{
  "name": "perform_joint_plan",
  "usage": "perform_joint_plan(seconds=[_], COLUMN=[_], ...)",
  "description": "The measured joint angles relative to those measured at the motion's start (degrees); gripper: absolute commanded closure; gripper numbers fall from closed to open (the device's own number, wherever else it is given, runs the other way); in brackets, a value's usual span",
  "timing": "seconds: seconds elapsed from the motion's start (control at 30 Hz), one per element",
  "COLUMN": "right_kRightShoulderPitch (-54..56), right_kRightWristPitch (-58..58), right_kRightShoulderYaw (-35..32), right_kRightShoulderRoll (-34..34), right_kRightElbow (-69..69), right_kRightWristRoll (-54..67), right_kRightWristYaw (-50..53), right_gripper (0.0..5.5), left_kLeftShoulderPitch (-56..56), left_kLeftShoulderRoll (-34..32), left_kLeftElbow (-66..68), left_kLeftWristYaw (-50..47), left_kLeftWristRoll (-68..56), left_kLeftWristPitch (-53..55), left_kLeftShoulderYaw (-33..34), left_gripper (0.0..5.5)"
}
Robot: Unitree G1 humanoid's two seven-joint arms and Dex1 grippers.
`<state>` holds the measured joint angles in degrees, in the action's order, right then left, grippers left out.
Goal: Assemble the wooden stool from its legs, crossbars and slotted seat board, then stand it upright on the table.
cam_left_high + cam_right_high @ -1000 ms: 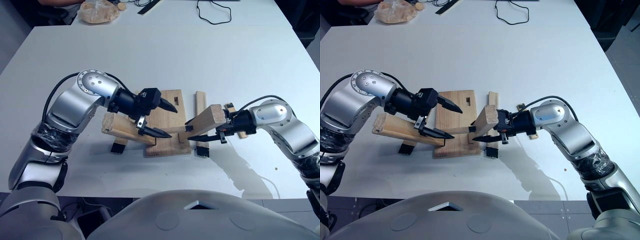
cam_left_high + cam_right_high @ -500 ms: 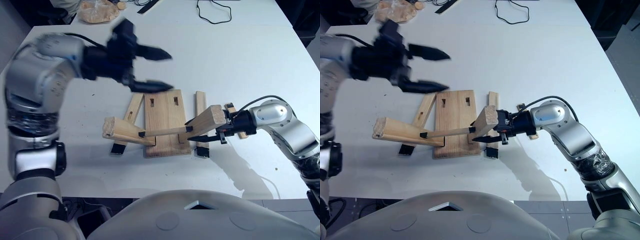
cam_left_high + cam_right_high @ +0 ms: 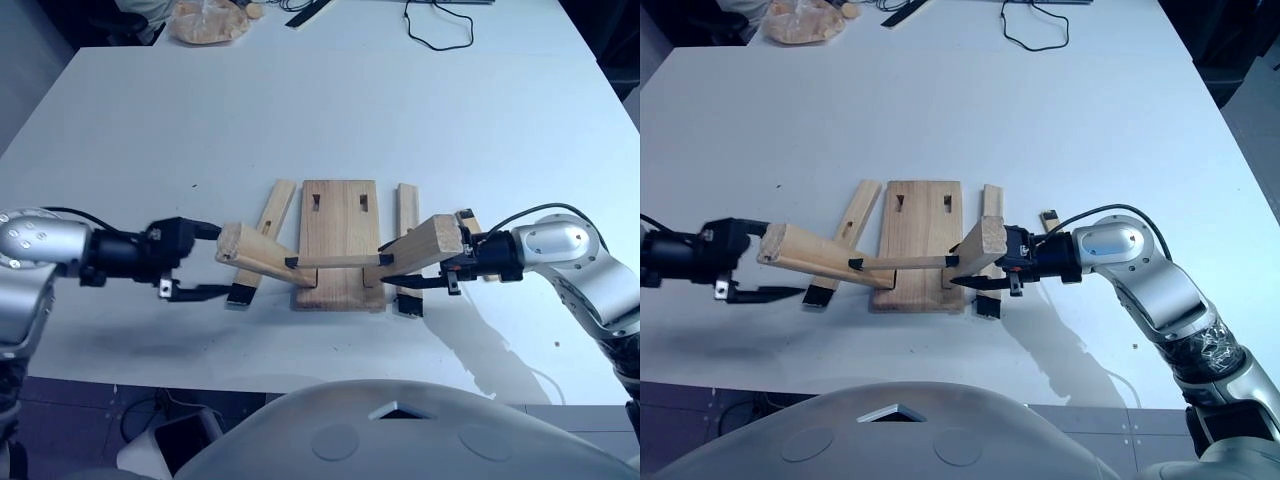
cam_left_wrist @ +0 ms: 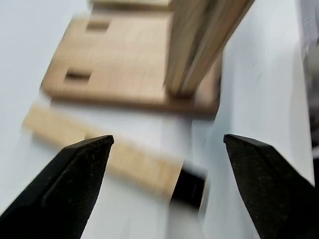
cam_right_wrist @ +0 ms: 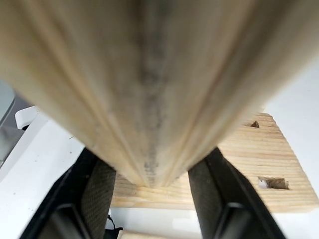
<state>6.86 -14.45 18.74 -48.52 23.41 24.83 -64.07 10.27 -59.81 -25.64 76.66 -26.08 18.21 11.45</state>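
Two legs bridged, one unheld
Back from the tabletop's [image 3: 330,130] front edge, left gripper [image 3: 222,260] spread near left leg [image 3: 258,258]; crossbar [image 3: 338,262] over seat board [image 3: 340,225]; right gripper [image 3: 440,268] pinches right leg [image 3: 425,243]. We judge one-sided lifting may lever the crossbar out.

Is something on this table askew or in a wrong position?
No. Two legs joined by a crossbar stand up from the seat board, set in its near slots. The right pincer grips the right leg. The left leg is unheld, with the open left pincer at it.
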Motion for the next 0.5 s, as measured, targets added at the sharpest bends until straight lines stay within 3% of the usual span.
perform_joint_plan(seconds=[0.2, 0.5], right_kRightShoulderPitch=[4.2, 7.5], right_kRightWristPitch=[-0.6, -0.6], right_kRightShoulderYaw=[2.0, 1.5], right_kRightShoulderRoll=[-0.1, -0.9], right_kRightElbow=[-1.8, -6.6], right_kRightWristRoll=[-0.1, 0.5], right_kRightWristYaw=[-3.8, -5.5], right_gripper=[3.47, 3.47], left_kLeftShoulderPitch=[-3.7, -9.4], left_kLeftShoulderRoll=[4.8, 8.9], left_kLeftElbow=[-10.2, -9.3], left_kLeftWristYaw=[-9.5, -15.9], left_kLeftWristRoll=[-3.5, 1.4], left_kLeftWristPitch=[8.2, 16.7], left_kLeftShoulderYaw=[-6.1, -15.5], left_gripper=[1.4, 1.4])
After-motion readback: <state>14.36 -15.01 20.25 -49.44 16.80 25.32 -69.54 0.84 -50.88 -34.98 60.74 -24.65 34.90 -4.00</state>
